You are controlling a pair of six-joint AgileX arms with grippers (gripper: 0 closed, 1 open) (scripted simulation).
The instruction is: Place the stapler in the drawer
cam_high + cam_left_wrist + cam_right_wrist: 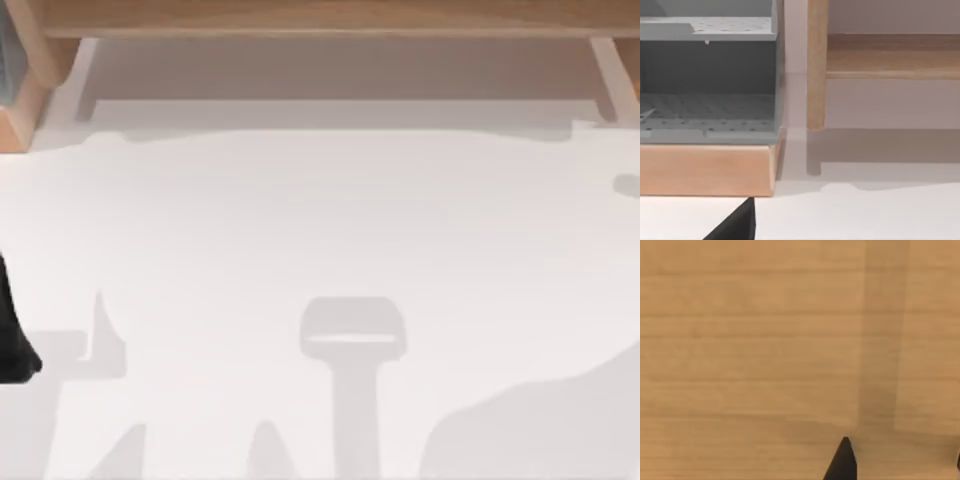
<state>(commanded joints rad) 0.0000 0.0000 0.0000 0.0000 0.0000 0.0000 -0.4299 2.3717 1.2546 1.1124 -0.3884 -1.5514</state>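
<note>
A: The bench (330, 220) looks smooth, matt white. The cabinet frame (300, 15) at the far edge is light wood with a faint grain.

B: The drawer (707, 170) has a pale wood front and a dull grey, perforated lining (710, 112).

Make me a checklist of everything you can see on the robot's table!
Surface: white table, with shadows on it.
Job's things: grey drawer in a wooden frame, seen open in the left wrist view.
Clutter: nothing seen.
Pincers: black tip of the left pincer near the drawer; black tip of the right pincer close over a wooden board.
Cables: nothing seen.
Surroundings: wooden shelf along the table's far edge.
</note>
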